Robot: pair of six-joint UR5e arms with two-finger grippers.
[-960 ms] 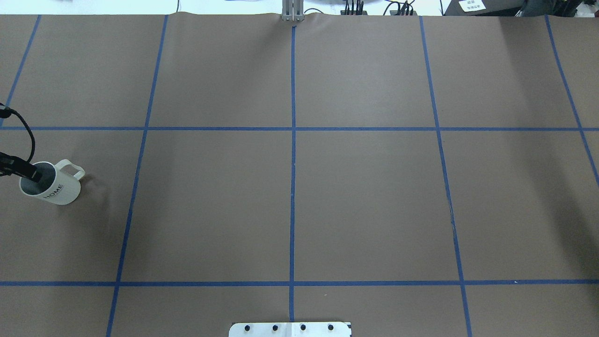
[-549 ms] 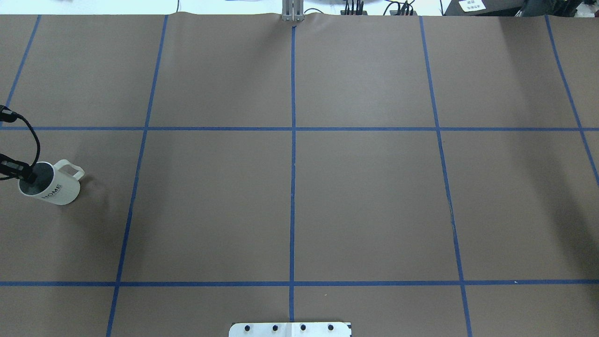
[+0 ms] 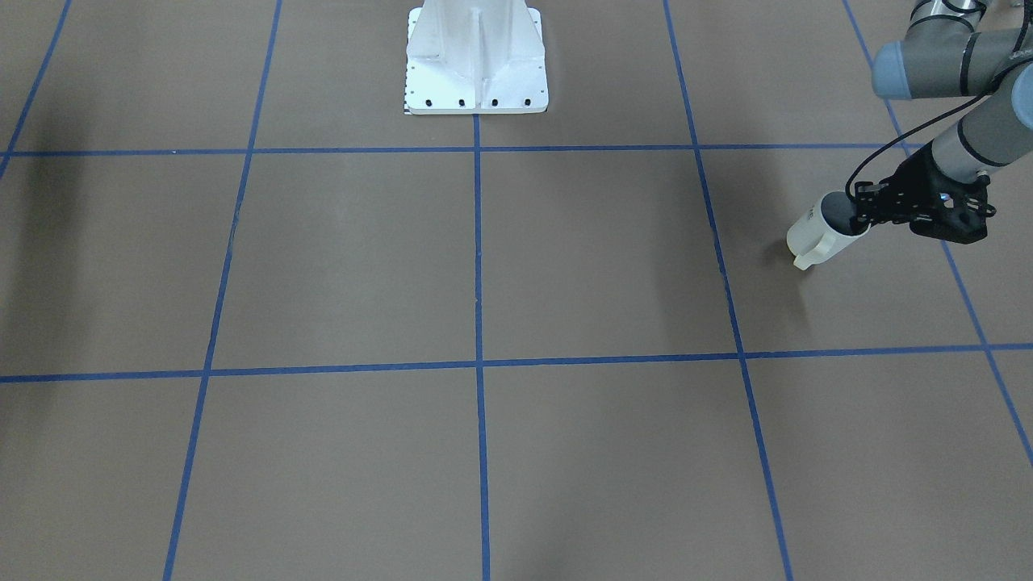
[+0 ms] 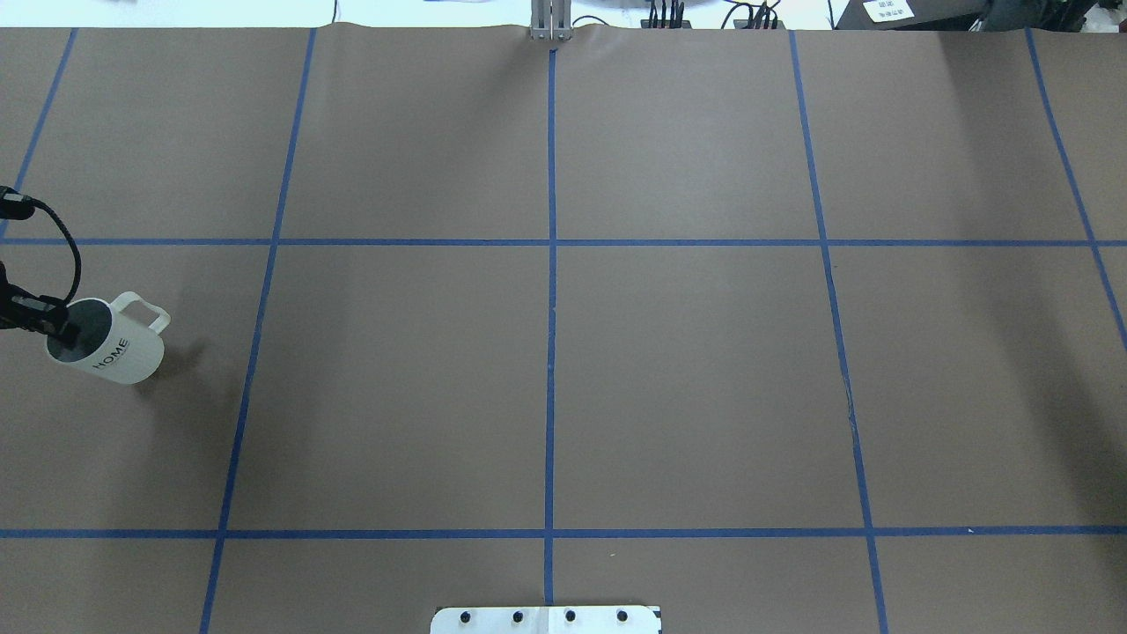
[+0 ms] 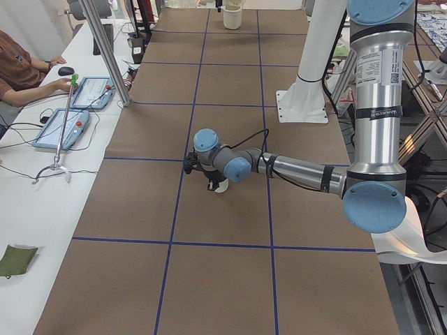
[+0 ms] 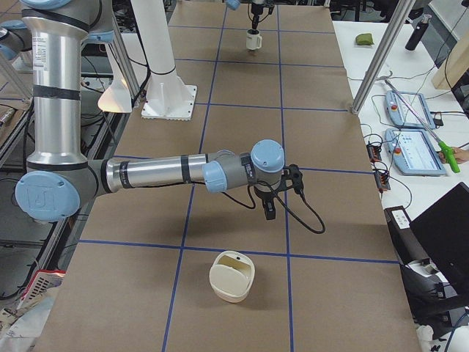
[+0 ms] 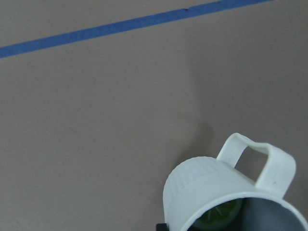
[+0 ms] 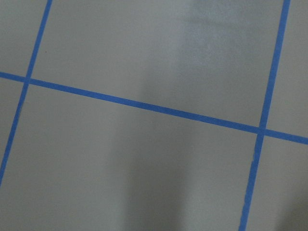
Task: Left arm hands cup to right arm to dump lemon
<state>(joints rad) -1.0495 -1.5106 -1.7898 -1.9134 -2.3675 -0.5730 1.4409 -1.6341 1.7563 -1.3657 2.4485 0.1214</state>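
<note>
The off-white cup (image 4: 113, 349) marked HOME hangs tilted near the table's left edge, its handle (image 4: 148, 313) toward the far side. My left gripper (image 4: 58, 326) is shut on the cup's rim, with one finger inside. In the front-facing view the cup (image 3: 817, 232) leans away from the left gripper (image 3: 863, 216). The left wrist view shows the cup (image 7: 211, 190) from above, with the yellow-green lemon (image 7: 220, 216) inside. My right gripper (image 6: 270, 207) shows in the right side view, pointing down over bare table. I cannot tell whether it is open or shut.
A cream container (image 6: 231, 277) stands on the table near my right arm, and it shows again at the far end (image 5: 232, 15) in the left side view. The white robot base (image 3: 476, 60) sits at the table's middle edge. A person sits at a side desk (image 5: 28, 63).
The cup has shifted slightly to the right with my left gripper and tilted more. Its shadow has drawn away from it.
</note>
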